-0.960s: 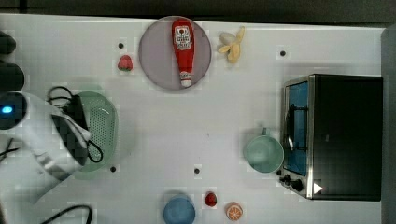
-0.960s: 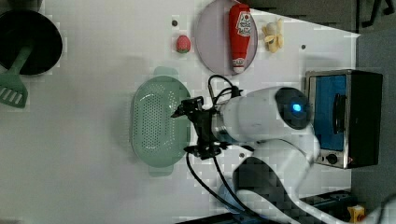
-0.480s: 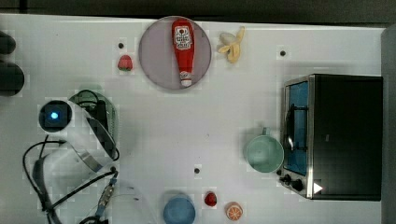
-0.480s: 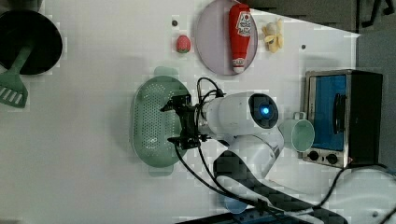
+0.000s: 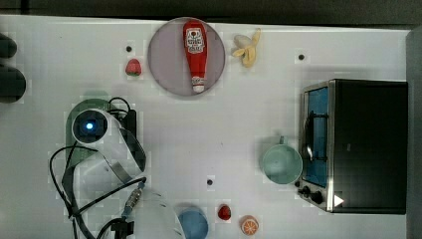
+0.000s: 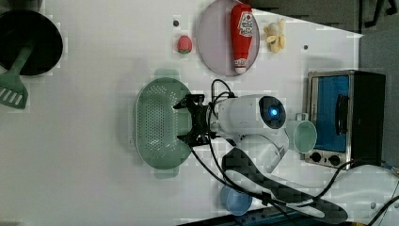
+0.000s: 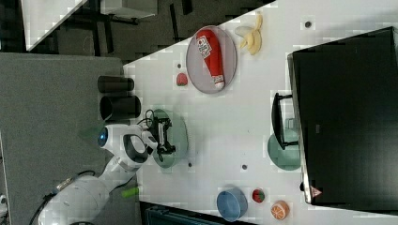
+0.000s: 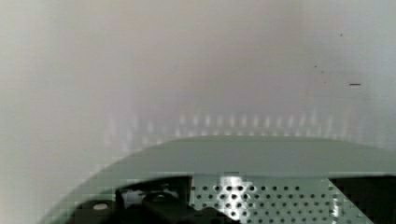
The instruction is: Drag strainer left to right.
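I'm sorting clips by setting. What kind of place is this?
Likely a lab's mock kitchen tabletop: a white table holding a toaster oven, a ketchup bottle on a plate, toy-like fruit, and a robot arm over a strainer.

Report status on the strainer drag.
Gripper open, over the strainer's right rim in the left view. Strainer flat on table, not gripped. Mug and toaster oven stand toward the top view's right.

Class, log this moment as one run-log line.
gripper: open | at strainer rim | strainer: drag just begun
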### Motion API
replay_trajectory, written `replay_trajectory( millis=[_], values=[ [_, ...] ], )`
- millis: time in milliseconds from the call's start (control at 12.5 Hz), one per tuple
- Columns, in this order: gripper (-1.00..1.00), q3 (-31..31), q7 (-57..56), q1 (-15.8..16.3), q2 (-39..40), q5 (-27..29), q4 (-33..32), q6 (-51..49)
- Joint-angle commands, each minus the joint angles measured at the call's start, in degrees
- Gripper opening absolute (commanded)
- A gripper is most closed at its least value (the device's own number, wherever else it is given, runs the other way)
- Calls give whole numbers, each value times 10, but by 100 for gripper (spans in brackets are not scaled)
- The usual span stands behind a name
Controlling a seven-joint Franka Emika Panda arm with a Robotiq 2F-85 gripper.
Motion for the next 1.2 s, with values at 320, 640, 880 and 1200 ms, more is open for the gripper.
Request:
replay_trajectory(
  millis=[320, 640, 880, 1200],
  values=[
    [100, -33, 20, 4, -13, -15, -12, -3],
    [100, -48, 8, -16, -40, -16, -42, -3],
    [100, -58, -31, -40, -67, -16, -78, -1],
    [100, -79, -85, -72, -85, -16, -100, 3]
  ],
)
